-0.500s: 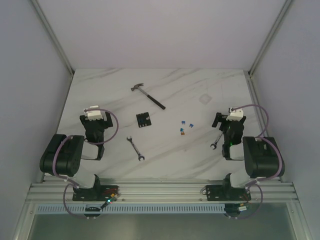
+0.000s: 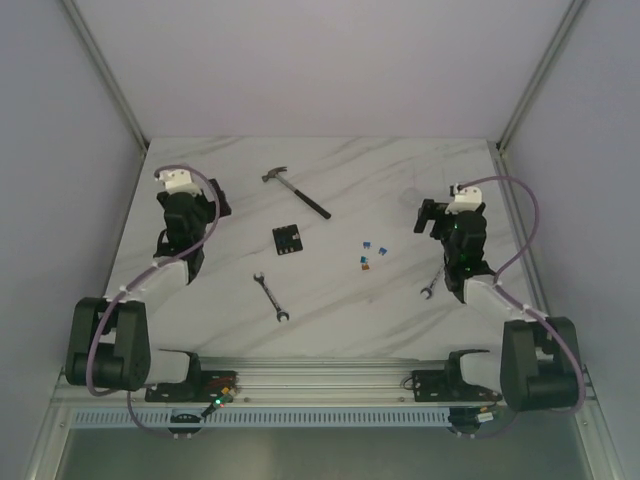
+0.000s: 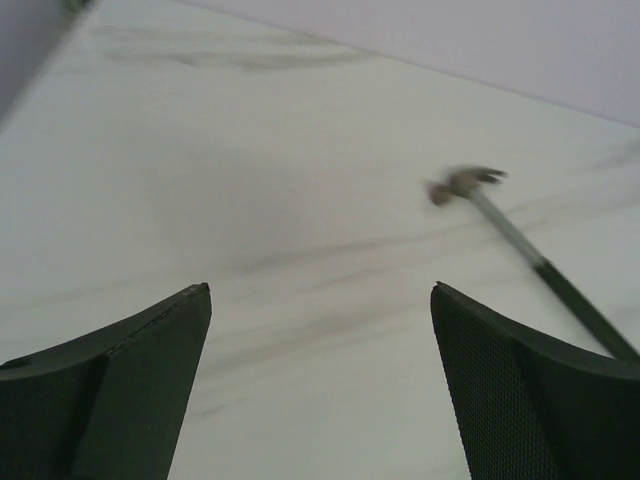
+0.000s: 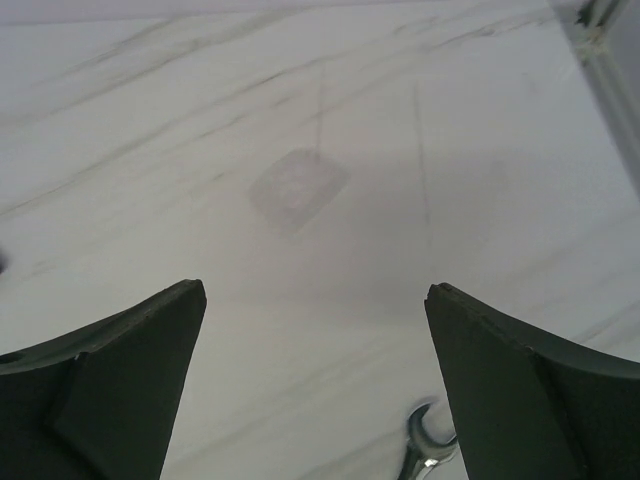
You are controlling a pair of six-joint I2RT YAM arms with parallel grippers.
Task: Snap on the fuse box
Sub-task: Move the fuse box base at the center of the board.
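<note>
top external: fuse box (image 2: 288, 239) sits at table (image 2: 400, 300) centre, well apart from edges.

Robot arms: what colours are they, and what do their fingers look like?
The left arm and right arm are mostly black with some white parts, each with a small white block near the tip. Looping purplish cables run along them. The fingers are dark, wedge-shaped, with a fine mesh texture.

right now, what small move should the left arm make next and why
Probably swing the left tool right and nearer, toward the fuse box: it is open and empty, and its camera shows the hammer, not the box.
</note>
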